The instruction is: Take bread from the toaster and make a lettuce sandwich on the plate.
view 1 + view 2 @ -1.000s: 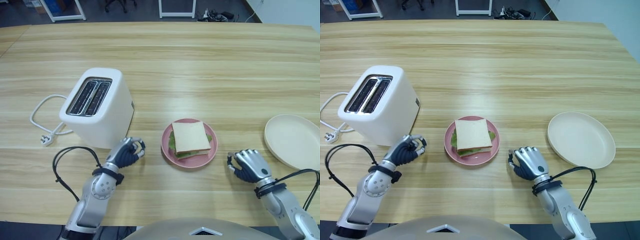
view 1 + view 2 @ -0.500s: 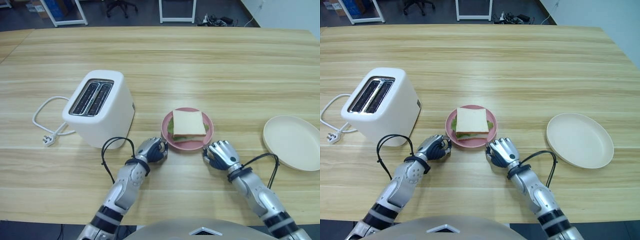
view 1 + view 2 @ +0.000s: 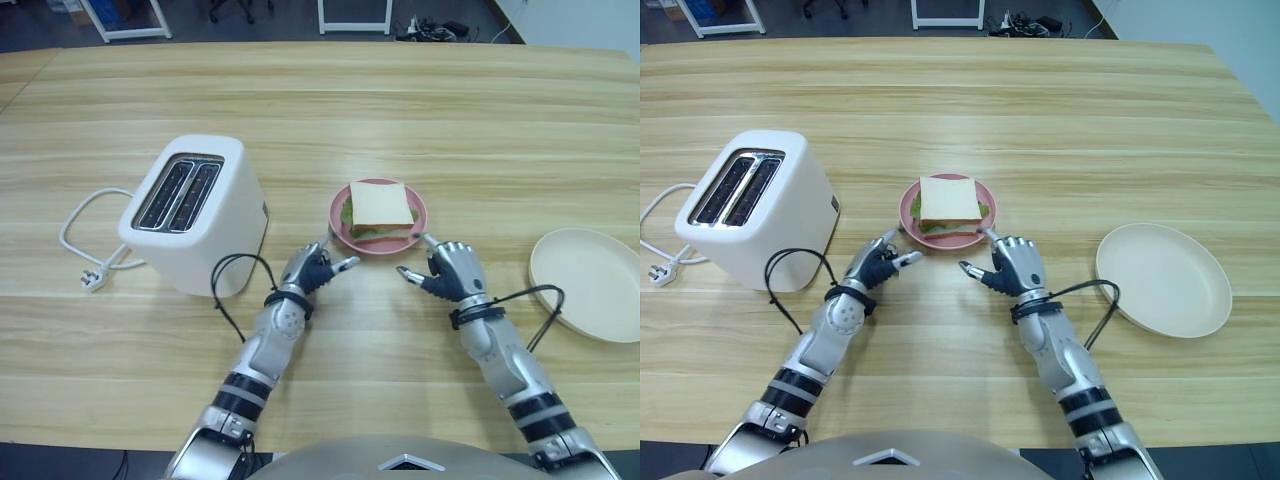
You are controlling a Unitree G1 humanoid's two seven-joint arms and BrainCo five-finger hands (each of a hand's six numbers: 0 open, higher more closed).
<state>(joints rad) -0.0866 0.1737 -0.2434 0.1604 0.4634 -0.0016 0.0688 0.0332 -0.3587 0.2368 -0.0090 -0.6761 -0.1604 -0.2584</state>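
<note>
A white cord (image 3: 75, 225) and plug lie at the far left of the wooden table (image 3: 400, 110), beside a white two-slot toaster (image 3: 195, 215). To the right of the toaster, the robot's left hand (image 3: 312, 268) moves low over the table with fingers spread and holding nothing, its fingertips just short of the near-left rim of a pink plate (image 3: 336, 218). On that plate sits the finished sandwich (image 3: 380, 205), a white slice on top and lettuce (image 3: 347, 213) showing at the edges. The right hand (image 3: 448, 272) mirrors the left at the plate's near-right rim, fingers extended and empty; whether a fingertip touches the rim cannot be told. A cream plate (image 3: 585, 285) lies well apart at the right edge.
</note>
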